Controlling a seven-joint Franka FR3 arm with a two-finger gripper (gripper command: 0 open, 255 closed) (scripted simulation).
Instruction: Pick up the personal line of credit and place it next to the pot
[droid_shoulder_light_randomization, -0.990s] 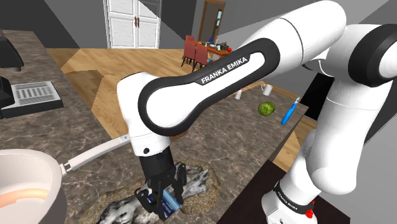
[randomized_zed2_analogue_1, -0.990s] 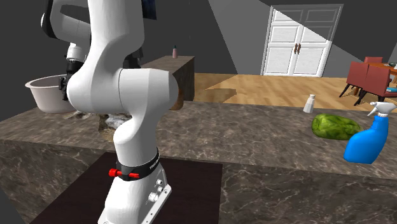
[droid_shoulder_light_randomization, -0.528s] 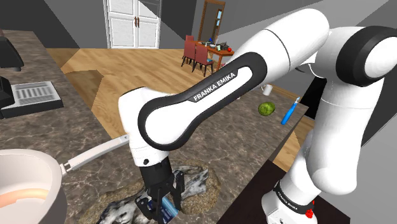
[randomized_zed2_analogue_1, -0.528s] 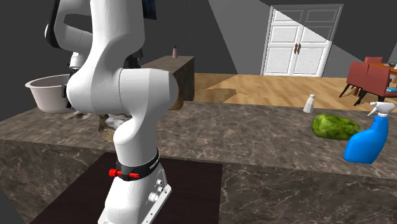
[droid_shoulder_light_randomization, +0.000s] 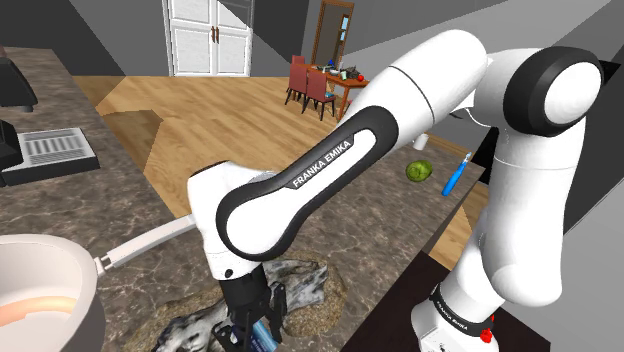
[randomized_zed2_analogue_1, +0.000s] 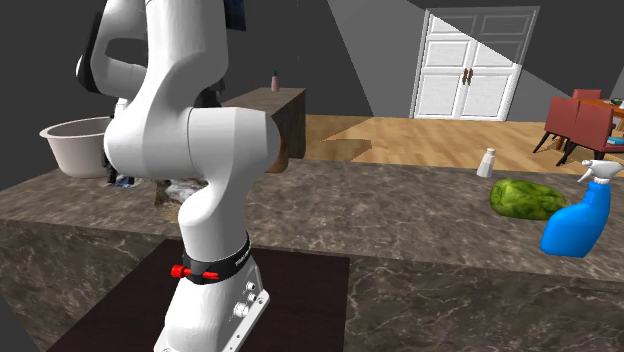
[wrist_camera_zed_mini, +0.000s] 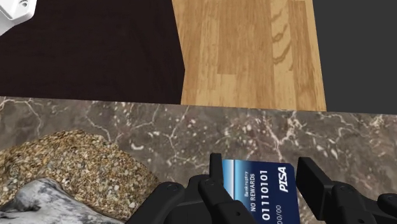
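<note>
Low over the bench (droid_shoulder_light_randomization: 130, 210), just beside the pot's (droid_shoulder_light_randomization: 40, 290) handle, we see the gripper (wrist_camera_zed_mini: 259, 173) pinching the blue card (wrist_camera_zed_mini: 254, 186) by its thin edges. We fear it could pivot, slip free and land on the mottled rock (droid_shoulder_light_randomization: 300, 280).

Wood floor (droid_shoulder_light_randomization: 215, 112), white dbl door (droid_shoulder_light_randomization: 208, 38), red chairs (droid_shoulder_light_randomization: 303, 80), grey walls (droid_shoulder_light_randomization: 100, 30).

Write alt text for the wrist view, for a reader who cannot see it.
A black claw clasps a blue card printed NO REWARDS 01110101, with a brown marbled counter behind it. A rough speckled slab lies on the counter to one side, and a wood floor shows beyond its edge.
</note>
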